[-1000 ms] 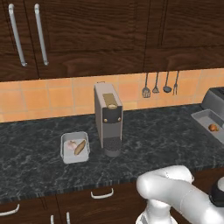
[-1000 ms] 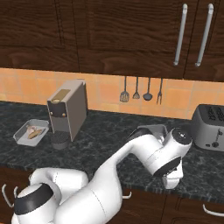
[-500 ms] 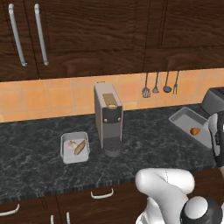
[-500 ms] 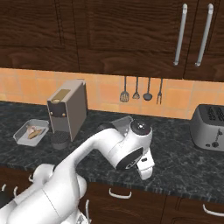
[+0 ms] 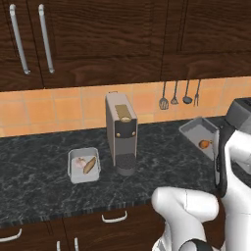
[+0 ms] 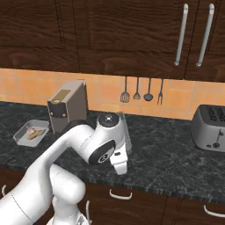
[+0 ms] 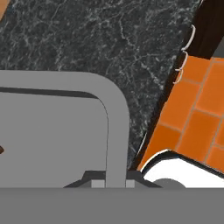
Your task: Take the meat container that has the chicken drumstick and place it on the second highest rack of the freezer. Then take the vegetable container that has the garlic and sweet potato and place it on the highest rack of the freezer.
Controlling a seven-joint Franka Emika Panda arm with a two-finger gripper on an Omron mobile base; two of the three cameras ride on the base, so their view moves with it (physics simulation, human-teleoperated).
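**Left base view.** Take the coffee machine (image 5: pixel 121 132) as your marker. The meat container (image 5: pixel 198 135) now hangs in the air well to the right of it, above the black counter (image 5: pixel 39 186). It is held about level, with its open face turned up. A second ago it lay flat on the counter farther right, and since then it has come up and drifted towards the machine. The chicken drumstick (image 5: pixel 204 144) still lies about where it was in the tray. The vegetable container (image 5: pixel 84 164) sits just left of the machine, holding the garlic (image 5: pixel 78 163) and sweet potato (image 5: pixel 89 165), and it has not moved.

**Right base view.** The arm has swung across the front of the counter. You see the meat container (image 6: pixel 125 134) almost edge-on behind the wrist, to the right of the coffee machine (image 6: pixel 68 109). The toaster (image 6: pixel 211 127) stands well beyond it. The vegetable container (image 6: pixel 31 132) rests left of the machine.

**Hand view.** Your gripper (image 7: pixel 113 183) is clamped tight on the meat container's grey rim (image 7: pixel 117 131), with the counter and orange tiles (image 7: pixel 192 113) beyond.

The pick-up looks done, and the carry to the freezer's second highest rack comes next. Watch that the drumstick doesn't roll out, and keep the tray level as you travel.
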